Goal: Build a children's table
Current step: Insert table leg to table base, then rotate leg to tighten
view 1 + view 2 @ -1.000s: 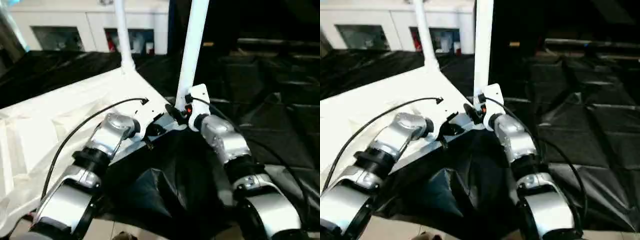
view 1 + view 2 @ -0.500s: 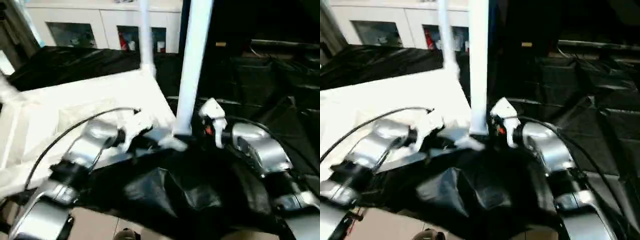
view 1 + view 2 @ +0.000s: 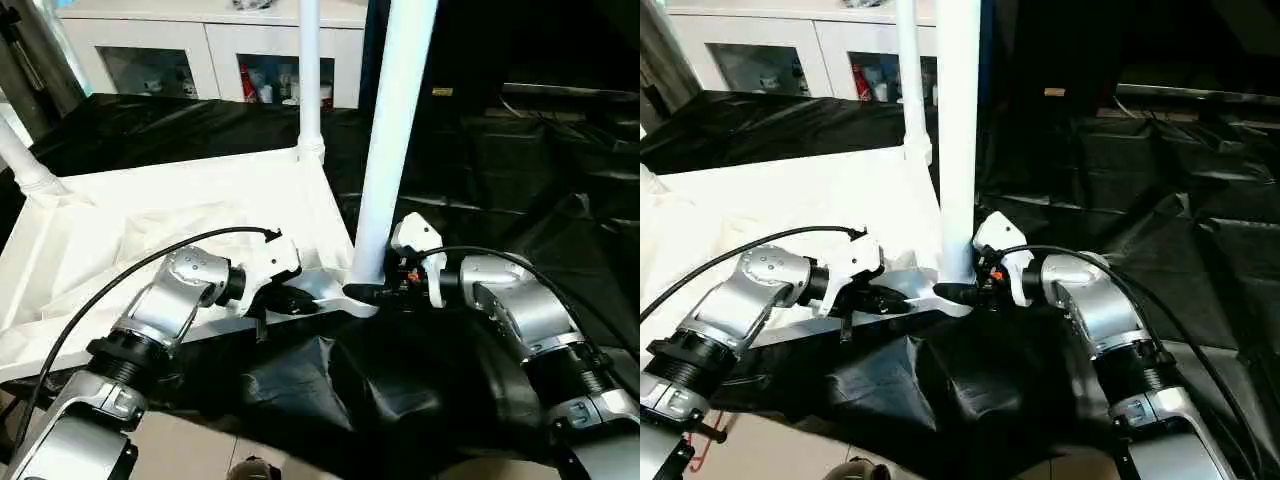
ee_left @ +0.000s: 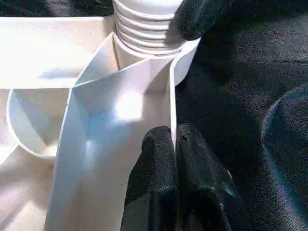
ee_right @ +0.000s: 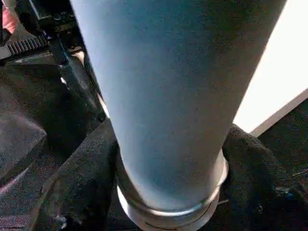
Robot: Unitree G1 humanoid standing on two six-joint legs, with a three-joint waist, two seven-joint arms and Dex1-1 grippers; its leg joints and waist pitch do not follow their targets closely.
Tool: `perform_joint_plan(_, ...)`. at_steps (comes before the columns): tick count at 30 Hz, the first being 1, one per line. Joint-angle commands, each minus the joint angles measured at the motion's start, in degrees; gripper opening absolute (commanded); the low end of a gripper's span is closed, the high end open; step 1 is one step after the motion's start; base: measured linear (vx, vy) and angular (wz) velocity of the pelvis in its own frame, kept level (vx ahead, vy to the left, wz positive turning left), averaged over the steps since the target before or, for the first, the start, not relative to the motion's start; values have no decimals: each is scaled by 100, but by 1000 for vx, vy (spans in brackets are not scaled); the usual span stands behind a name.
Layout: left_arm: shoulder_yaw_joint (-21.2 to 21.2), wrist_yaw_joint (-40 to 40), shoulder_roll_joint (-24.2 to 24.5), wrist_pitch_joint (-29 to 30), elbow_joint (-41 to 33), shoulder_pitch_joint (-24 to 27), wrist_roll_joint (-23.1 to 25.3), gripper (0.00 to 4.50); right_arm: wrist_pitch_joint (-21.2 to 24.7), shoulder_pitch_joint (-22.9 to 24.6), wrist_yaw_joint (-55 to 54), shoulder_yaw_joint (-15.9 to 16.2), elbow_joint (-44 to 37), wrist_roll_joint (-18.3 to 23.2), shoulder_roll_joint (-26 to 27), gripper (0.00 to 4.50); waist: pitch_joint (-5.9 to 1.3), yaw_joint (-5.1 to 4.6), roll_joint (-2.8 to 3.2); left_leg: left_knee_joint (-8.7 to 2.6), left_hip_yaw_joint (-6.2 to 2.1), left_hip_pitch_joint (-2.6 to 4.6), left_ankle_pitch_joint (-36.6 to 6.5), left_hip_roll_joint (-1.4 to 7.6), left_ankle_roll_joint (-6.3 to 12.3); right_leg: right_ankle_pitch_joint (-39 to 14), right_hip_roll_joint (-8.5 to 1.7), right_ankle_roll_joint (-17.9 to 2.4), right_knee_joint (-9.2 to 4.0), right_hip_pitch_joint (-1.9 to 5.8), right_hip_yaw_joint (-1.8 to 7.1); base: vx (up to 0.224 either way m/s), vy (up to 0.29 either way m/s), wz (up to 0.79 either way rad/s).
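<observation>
Right tool [image 3: 955,291] sits at the foot of the near leg [image 3: 392,130], one black finger on each side of the tube just above its ribbed collar; the right wrist view shows the fingers [image 5: 79,185] wrapping both flanks of the tube, so I read it as closed on that leg at the leg's own width. From this tool the leg's long axis runs straight up, at right angles to the line of the fingers, and the corner socket [image 4: 144,53] lies directly below the grip. That is the relation the next move depends on: any seating push or twist must go along or around that vertical axis, and a sideways pull would lever the leg in the socket instead

Left tool [image 3: 290,299] lies just beside the same corner, on the tabletop side of the leg. Its fingers [image 4: 159,163] are pressed together, pinching the thin rim of the upturned tabletop [image 3: 130,230], ribbed underside up, which rests on the black-covered worktop [image 3: 520,190]. It looks placed to steady the top while the right arm, the nearer one to the leg, does the work

Beyond both tools, the far leg [image 3: 309,70] stands upright in its own corner, and a third leg [image 3: 22,160] rises at the left corner
</observation>
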Motion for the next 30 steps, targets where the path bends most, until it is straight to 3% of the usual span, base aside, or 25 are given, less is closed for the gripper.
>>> perform_joint_plan(1, 7, -112, -88, -100, -179, -78, -165, 0, 17, 115, -108, 87, 36, -58, 96, 273, -430, -10, -72, -334, -15, 107, -668, 124, 327, -5, -282, -1412, -347, 312, 234, 0, 0, 0)
perform_joint_plan(3, 114, 147, -216, 149, -73, -127, -188, 0, 62, 145, -553, -71, 219, -36, 345, 272, -430, -14, -69, -340, -18, 109, -699, 127, 310, -59, -284, -1411, -350, 313, 233, 0, 0, 0)
perform_joint_plan(6, 217, 608, -400, 275, 169, -275, -95, 0, 174, 101, -1322, -344, 536, -36, 706, 272, -399, -53, -77, -379, -22, 138, -1009, 114, 117, -566, -288, -1362, -413, 295, 237, 0, 0, 0)
perform_joint_plan(10, 558, 1946, -1025, 641, 918, -818, 26, 0, 232, -106, -3002, -845, 1381, -31, 1477, 272, -401, -122, -45, -414, -43, 173, -1245, 107, -149, -976, -302, -1258, -447, 287, 247, 0, 0, 0)
perform_joint_plan(13, 650, 2409, -1317, 747, 1136, -1021, 43, 0, 129, -268, -3586, -1059, 1767, 41, 1887, 272, -405, -136, -33, -410, -48, 150, -1187, 96, -125, -816, -309, -1223, -459, 299, 251, 0, 0, 0)
perform_joint_plan(15, 663, 2576, -1459, 770, 1196, -1092, 56, 0, 34, -376, -3771, -1064, 1951, -13, 2065, 272, -425, -141, -46, -390, -42, 129, -1012, 88, -35, -463, -291, -1252, -429, 319, 247, 0, 0, 0)
perform_joint_plan(16, 620, 2562, -1535, 733, 1175, -1099, 59, 0, -51, -445, -3842, -968, 2051, -120, 2159, 272, -427, -146, -14, -385, -46, 123, -964, 85, -14, -329, -289, -1282, -423, 314, 240, 0, 0, 0)
perform_joint_plan(18, 592, 2537, -1579, 699, 1167, -1093, 64, 0, -165, -485, -3846, -973, 2110, -125, 2228, 272, -426, -142, -20, -387, -45, 128, -1004, 87, 12, -288, -287, -1301, -418, 319, 235, 0, 0, 0)
perform_joint_plan(20, 557, 2506, -1590, 646, 1177, -1082, 84, 0, -203, -520, -3836, -1016, 2149, -107, 2269, 328, -418, -142, -1, -392, -45, 135, -1088, 86, 35, -343, -285, -1300, -429, 322, 236, 0, 0, 0)
perform_joint_plan(23, 487, 2405, -1569, 529, 1165, -1041, 104, 0, -214, -562, -3817, -1009, 2174, -153, 2270, 359, -402, -150, -18, -412, -46, 142, -1234, 94, 29, -538, -288, -1288, -459, 314, 237, 0, 0, 0)
perform_joint_plan(27, 415, 2007, -1367, 359, 946, -847, 50, 0, -364, -534, -3174, -734, 1853, -315, 1836, 383, -418, -144, -19, -405, -46, 138, -1154, 100, 25, -421, -289, -1285, -436, 322, 241, 0, 0, 0)
perform_joint_plan(30, 385, 1719, -1218, 305, 806, -746, -21, 0, -418, -441, -2495, -560, 1531, -310, 1487, 383, -444, -121, -46, -368, -42, 111, -838, 98, 187, 130, -281, -1344, -382, 359, 233, 0, 0, 0)
